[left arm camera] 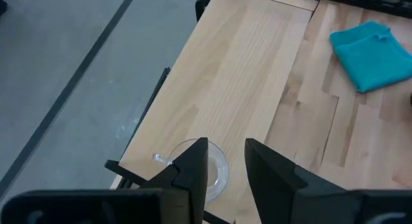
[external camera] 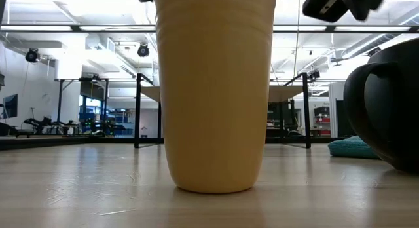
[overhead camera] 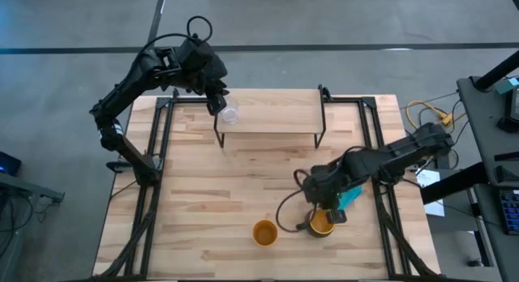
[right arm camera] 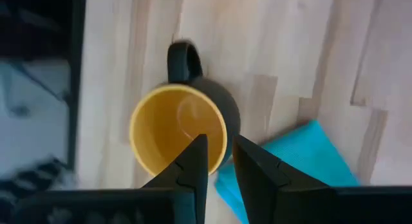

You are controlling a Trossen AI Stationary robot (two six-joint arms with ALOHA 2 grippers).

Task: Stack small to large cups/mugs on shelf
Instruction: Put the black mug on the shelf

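Note:
The small clear cup (overhead camera: 230, 114) stands upright on the left end of the light-wood shelf (overhead camera: 276, 118). My left gripper (left arm camera: 226, 161) is open just above it, one finger over the cup's (left arm camera: 219, 176) inside and one outside its rim. The dark mug (overhead camera: 322, 225) with the yellow-orange inside stands on the table at the near right. My right gripper (right arm camera: 220, 150) is open over it, its fingers on either side of the mug's rim (right arm camera: 224, 139), opposite the handle (right arm camera: 183, 60). The handleless yellow-orange cup (overhead camera: 264, 232) stands upright to the mug's left. My left gripper comes at the clear cup from above, and I cannot tell whether a finger touches its rim. My right gripper comes at the mug from above, and I cannot tell whether a finger touches its rim.
A teal cloth (overhead camera: 351, 198) lies on the table just beyond the mug, partly under my right arm. The shelf's black legs (overhead camera: 219, 136) stand on the far half of the table. Bare tabletop (overhead camera: 243, 177) lies between the shelf and the cups.

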